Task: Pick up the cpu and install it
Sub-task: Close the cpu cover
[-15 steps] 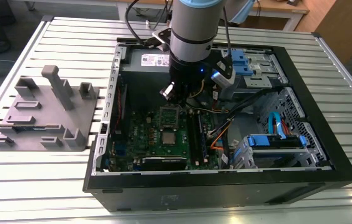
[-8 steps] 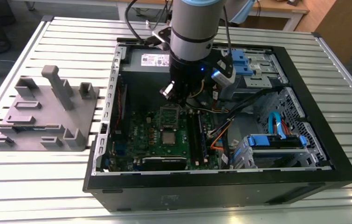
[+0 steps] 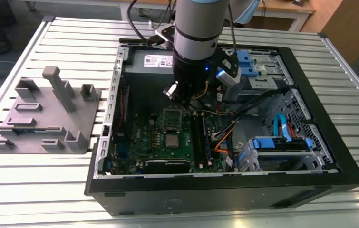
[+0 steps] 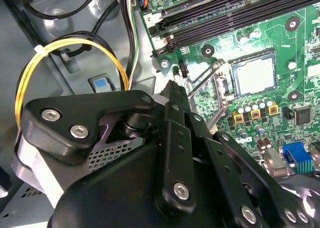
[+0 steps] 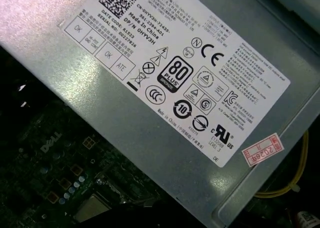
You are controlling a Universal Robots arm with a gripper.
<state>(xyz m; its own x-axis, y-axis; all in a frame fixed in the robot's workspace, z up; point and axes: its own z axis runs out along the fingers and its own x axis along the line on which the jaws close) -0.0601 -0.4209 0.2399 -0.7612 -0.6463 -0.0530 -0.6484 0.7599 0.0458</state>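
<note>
**Figure.** Single arm over the open computer case (image 3: 230, 187) on the slatted worktop (image 3: 71, 38). The end effector (image 3: 175, 94) hangs above the motherboard (image 3: 144, 137), close to the power supply (image 5: 165, 68). It is clenched shut, and nothing is seen in its grasp. The cpu (image 3: 173, 139) lies flat in the board's socket, apparently already seated. In the exterior view it lies directly below the end effector, toward the case's near wall and apart from it. In the second wrist view the cpu (image 4: 255, 74) lies beyond the end effector (image 4: 174, 88), past a raised wire lever (image 4: 202, 77). Being square, the cpu has no long axis; its edges run parallel to the memory slots (image 4: 235, 18). The grey fixture (image 3: 40, 118) stands well apart at the exterior view's left.
</note>
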